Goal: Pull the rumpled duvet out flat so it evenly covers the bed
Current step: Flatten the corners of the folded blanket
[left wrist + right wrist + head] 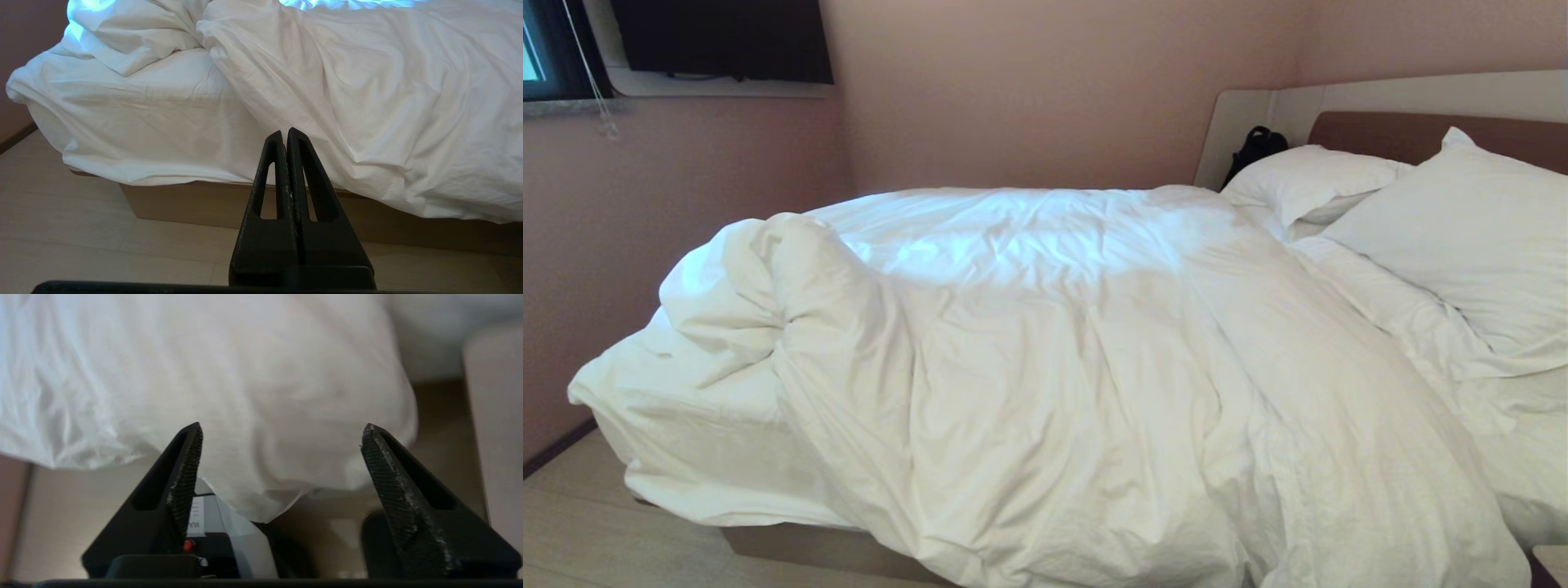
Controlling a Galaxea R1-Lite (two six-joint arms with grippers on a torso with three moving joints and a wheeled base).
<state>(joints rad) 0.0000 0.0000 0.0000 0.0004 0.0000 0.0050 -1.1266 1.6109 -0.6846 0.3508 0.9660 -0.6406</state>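
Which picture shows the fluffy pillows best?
The head view. Two plump white pillows lie by the headboard, beyond the rumpled duvet. The left wrist view shows only duvet, sheet and floor, no pillows. The right wrist view shows duvet hanging before the open right gripper, no pillows.

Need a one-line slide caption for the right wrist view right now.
Right gripper open, fingers either side of the duvet edge hanging over the bed's side, gripping nothing.

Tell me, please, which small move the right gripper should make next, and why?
Probably ease the right gripper forward and close its open jaws on the duvet hem hanging before them. The bed corner's sheet lies bare beside a bunched fold, so more pulling seems needed.
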